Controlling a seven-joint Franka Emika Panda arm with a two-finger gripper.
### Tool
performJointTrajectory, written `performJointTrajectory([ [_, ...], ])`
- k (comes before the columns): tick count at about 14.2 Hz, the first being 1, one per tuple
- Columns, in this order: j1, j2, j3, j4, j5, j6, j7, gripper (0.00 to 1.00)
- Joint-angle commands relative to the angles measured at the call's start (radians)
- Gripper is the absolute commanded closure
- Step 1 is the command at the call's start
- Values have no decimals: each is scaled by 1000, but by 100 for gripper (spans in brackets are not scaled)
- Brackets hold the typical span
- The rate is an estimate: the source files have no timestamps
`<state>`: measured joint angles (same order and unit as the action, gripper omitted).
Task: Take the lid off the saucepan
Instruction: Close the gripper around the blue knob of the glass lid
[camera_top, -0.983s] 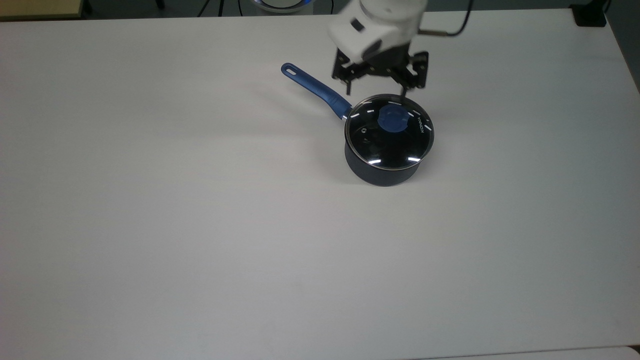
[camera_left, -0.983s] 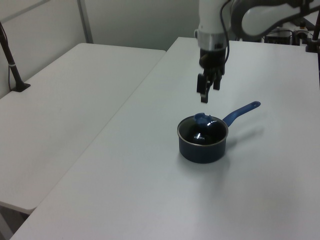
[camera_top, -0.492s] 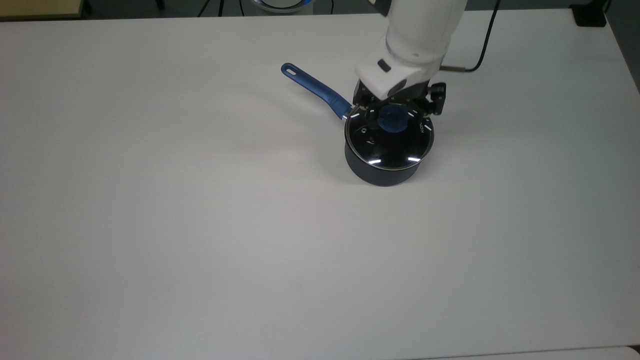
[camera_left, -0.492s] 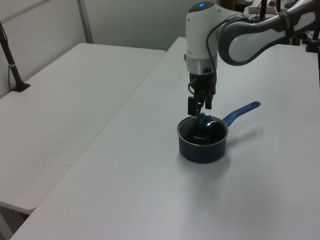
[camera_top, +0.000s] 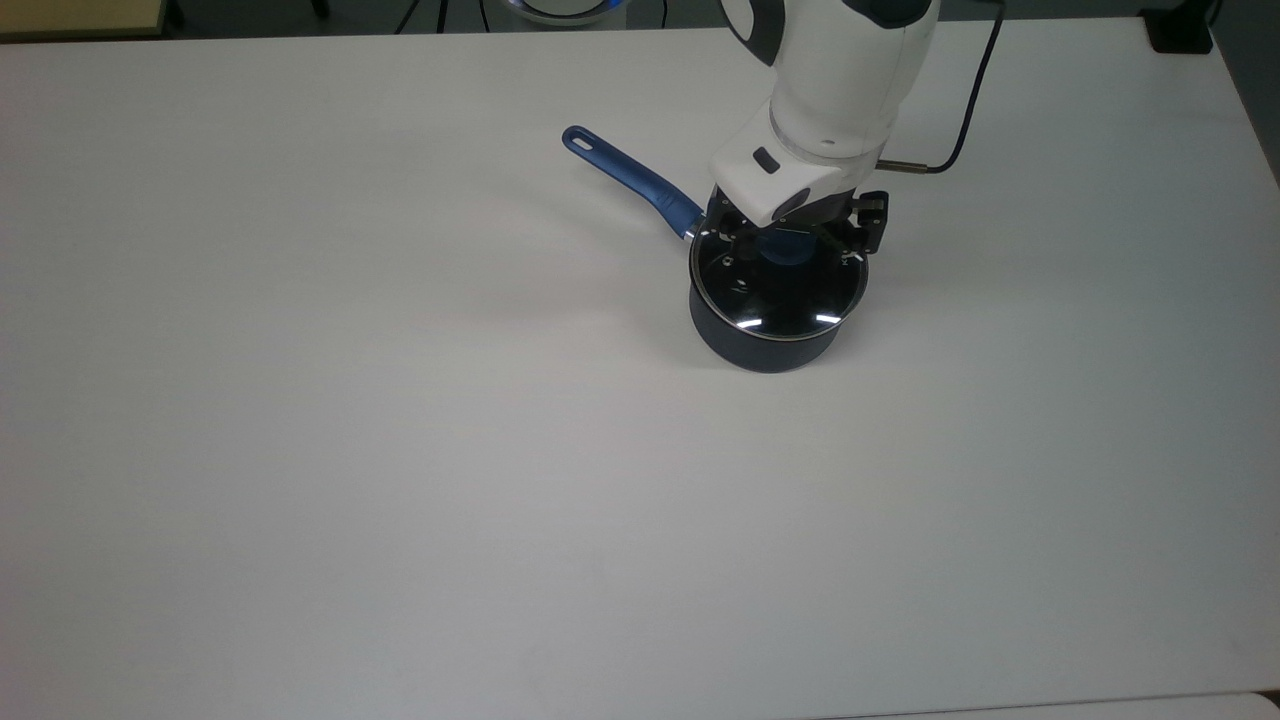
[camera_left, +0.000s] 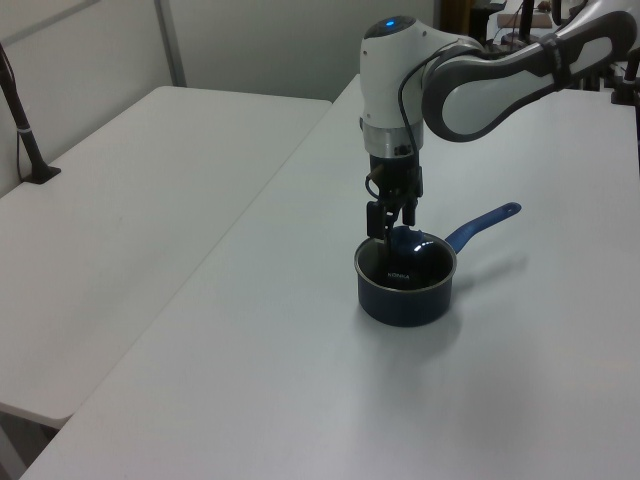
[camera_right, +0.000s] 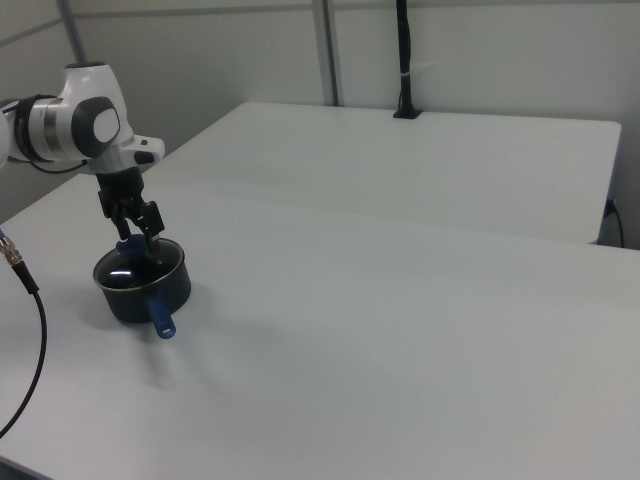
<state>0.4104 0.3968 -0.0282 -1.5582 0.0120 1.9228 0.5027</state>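
1. Gripper (camera_top: 785, 238) of mine sits low over the lid (camera_top: 778, 285), fingers spread either side of the blue knob (camera_top: 783, 250), not clamped on it; gap on each side as far as I can tell.
2. Lid is seated on the saucepan (camera_top: 760, 345), which stands nearer the top view's far edge of the table (camera_top: 400, 450), right of centre.
3. Pan handle (camera_top: 630, 180) points toward the top view's far-left corner, clear of my fingers.
4. Room: wide bare tabletop toward the near edge and top view's left; less toward the far edge.
5. Arm pose: wrist vertical, pointing straight down; forearm (camera_left: 500, 85) runs back toward the left view's upper right.
6. Left view shows my fingers (camera_left: 374, 220) reaching rim height of the pan; top view has my wrist covering part of the knob.
7. Right view shows a cable (camera_right: 25, 320) trailing across the table at the right view's left edge, and a second table (camera_right: 420, 160) butted behind.
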Motion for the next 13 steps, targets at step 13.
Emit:
performJointTrajectory([
  [13,15,-13,-4,26,13,-91,10,27],
])
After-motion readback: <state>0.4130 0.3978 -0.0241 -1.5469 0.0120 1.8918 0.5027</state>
